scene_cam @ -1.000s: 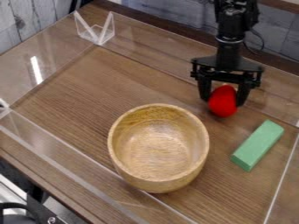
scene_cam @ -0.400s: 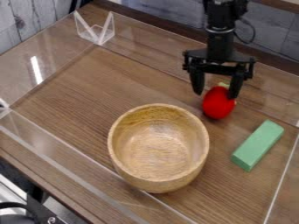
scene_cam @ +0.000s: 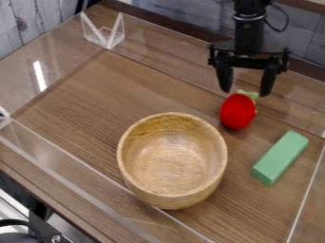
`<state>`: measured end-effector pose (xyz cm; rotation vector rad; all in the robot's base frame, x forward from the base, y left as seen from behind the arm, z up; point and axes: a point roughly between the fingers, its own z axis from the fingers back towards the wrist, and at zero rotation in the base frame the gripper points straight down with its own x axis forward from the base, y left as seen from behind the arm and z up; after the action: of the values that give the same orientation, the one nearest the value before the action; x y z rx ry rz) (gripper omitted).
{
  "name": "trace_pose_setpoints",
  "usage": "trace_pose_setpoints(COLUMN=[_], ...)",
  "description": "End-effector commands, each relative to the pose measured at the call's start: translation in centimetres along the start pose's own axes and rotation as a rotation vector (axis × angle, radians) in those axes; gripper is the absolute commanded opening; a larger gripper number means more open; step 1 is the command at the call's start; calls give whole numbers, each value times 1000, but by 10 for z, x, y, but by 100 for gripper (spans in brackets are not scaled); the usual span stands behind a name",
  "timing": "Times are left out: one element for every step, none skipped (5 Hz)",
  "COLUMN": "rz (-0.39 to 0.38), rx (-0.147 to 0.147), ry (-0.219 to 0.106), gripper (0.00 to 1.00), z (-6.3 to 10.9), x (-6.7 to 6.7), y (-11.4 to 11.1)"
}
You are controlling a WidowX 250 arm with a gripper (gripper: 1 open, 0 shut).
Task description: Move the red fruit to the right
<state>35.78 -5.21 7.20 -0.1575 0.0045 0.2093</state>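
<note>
"Above the red fruit (scene_cam: 238, 112), slightly behind it, the fingers (scene_cam: 248, 64) are standing wide, w/ nothing between them AFAICT. Arm's reaching in from the far side."

"OK. So the fruit's loose?"

"Yep, it's resting on the counter (scene_cam: 83, 119), its leafy top (scene_cam: 252, 95) pointing away, toward the arm. It's lying just beyond the bowl (scene_cam: 173, 159), apart from it, w/ the green block (scene_cam: 279, 158) nearer and off to the right."

"How far along, approx?"

"Hard to say for sure. Fruit's sitting right of the counter's middle, so the move may be done already; can't tell from this where it's meant to end up. Fingers aren't gripping it, so if it's going further right, the whole grip or push is still needed."

"And the rest?"

"Counter's brown wood, w/ lighter seams running across. Bowl's pale, wide, taking up the near part. Thin white wire thing (scene_cam: 105, 29) is standing near the far left edge."

"Room?"

"Not much showing: dark stuff past the left edge, incl. a black cable or hose at the bottom corner. Can't ID the rest."
</note>
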Motion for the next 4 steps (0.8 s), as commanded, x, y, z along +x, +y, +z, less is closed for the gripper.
trace_pose_setpoints(rz=[-62, -57, -55, -41], rx=[-48, -64, -82, -101], ry=[-104, -109, -115, -127], gripper=[100, 100, 100, 100], z=[39, 57, 76, 98], x=[14, 8, 1, 6], y=[-7, -12, -16, 1])
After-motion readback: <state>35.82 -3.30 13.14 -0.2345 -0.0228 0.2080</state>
